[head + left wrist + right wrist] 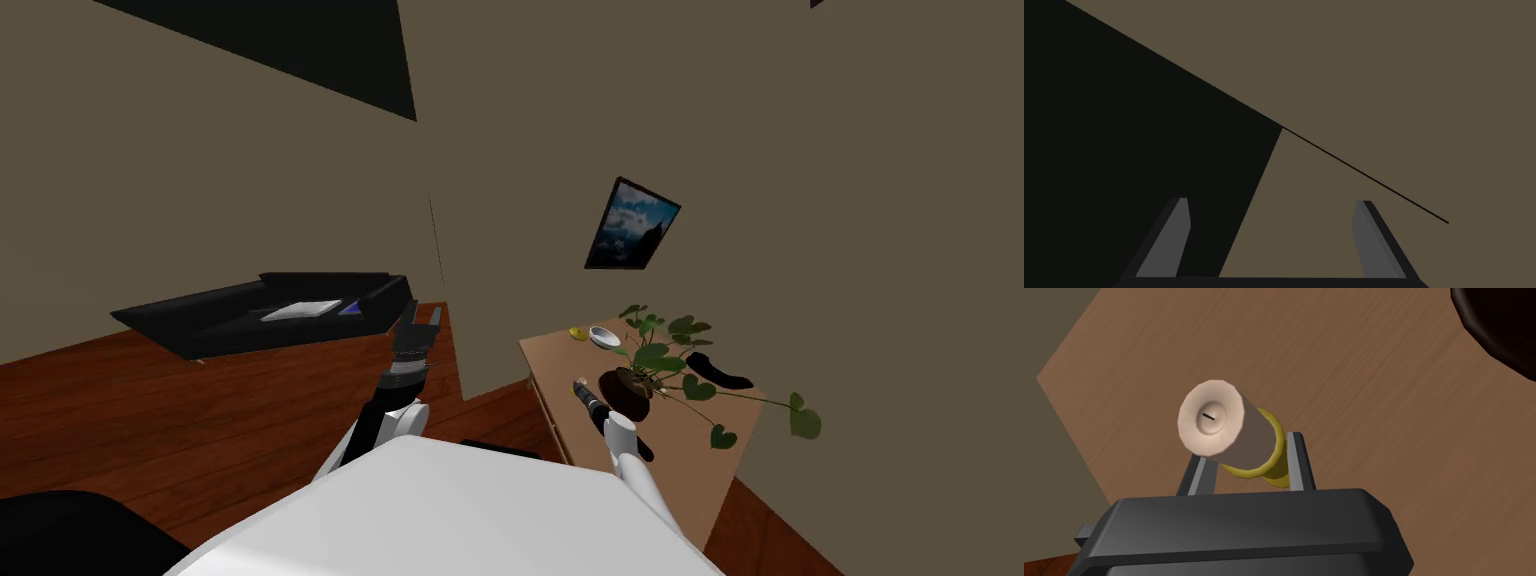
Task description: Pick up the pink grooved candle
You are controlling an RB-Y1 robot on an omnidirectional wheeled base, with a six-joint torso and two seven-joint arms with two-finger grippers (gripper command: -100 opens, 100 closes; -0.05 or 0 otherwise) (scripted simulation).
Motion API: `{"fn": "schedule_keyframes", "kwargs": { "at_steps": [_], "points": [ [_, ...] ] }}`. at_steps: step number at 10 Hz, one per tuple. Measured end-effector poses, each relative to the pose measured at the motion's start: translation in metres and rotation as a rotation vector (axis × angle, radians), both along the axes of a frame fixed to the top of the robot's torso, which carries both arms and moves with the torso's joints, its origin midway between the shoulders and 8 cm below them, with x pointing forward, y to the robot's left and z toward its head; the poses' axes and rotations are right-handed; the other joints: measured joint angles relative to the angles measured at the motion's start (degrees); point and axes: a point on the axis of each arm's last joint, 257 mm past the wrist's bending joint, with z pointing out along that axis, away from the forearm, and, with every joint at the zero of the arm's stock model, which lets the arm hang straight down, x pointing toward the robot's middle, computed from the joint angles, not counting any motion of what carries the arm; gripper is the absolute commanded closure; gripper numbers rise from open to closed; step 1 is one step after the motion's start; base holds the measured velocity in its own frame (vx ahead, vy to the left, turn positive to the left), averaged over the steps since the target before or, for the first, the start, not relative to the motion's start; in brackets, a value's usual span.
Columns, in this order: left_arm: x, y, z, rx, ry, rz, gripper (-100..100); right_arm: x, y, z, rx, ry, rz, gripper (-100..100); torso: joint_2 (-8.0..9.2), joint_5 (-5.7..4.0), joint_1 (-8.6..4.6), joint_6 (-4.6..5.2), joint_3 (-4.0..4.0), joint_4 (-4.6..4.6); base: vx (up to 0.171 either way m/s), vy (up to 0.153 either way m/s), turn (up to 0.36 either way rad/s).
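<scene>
The candle [1224, 428] is a pale pink cylinder with a short dark wick and a yellow holder ring at its base. My right gripper [1249, 460] is shut on it, one finger pressing each side near the yellow ring. It is held over the brown wooden table [1374, 388], its wick end pointing back towards the wrist camera. In the head view the right gripper [583, 390] and the candle's pale tip [579, 382] sit above the table's left part [690, 450], just left of the plant pot. My left gripper [1271, 235] is open with nothing between its fingers, raised ahead of my chest [424, 320].
A potted plant [630, 392] with long trailing leaves stands close to the right of the candle; its dark pot [1499, 323] is near the gripper. A white bowl [604, 336], a small yellow object [577, 333] and a black object [715, 370] lie further back. A black sofa [260, 310] stands to the left.
</scene>
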Motion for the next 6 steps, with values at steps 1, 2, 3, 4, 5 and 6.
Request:
{"fn": "schedule_keyframes", "kwargs": {
  "at_steps": [1,2,3,4,5,6],
  "points": [
    [0.000,0.000,0.000,0.000,0.000,0.000,0,-0.005,-0.012,-0.002,-0.002,0.000,-0.037,100,-0.03,0.01,0.06,-0.04,-0.02,0.00,-0.081,0.006,0.318],
    [0.000,0.000,0.000,0.000,0.000,0.000,0,-0.008,-0.021,-0.001,-0.007,0.000,-0.057,100,-0.11,0.03,0.06,-0.04,-0.05,0.01,-0.079,0.003,0.381],
    [0.000,0.000,0.000,0.000,0.000,0.000,0,-0.016,-0.038,0.000,-0.005,-0.005,-0.096,100,-0.11,0.03,0.02,-0.01,-0.05,0.00,-0.075,0.002,0.206],
    [0.000,0.000,0.000,0.000,0.000,0.000,0,-0.019,-0.047,0.002,-0.013,-0.006,-0.111,100,-0.12,0.04,0.02,0.01,-0.06,0.00,-0.035,0.000,0.017],
    [0.000,0.000,0.000,0.000,0.000,0.000,0,-0.018,-0.049,0.004,-0.009,-0.008,-0.120,100,-0.24,0.04,0.00,0.06,-0.12,-0.03,-0.010,-0.001,-0.007],
    [0.000,0.000,0.000,0.000,0.000,0.000,0,-0.018,-0.049,0.004,-0.008,-0.008,-0.122,0,-0.34,0.04,0.00,0.05,-0.19,-0.06,0.000,0.000,0.000]
  ]
}}
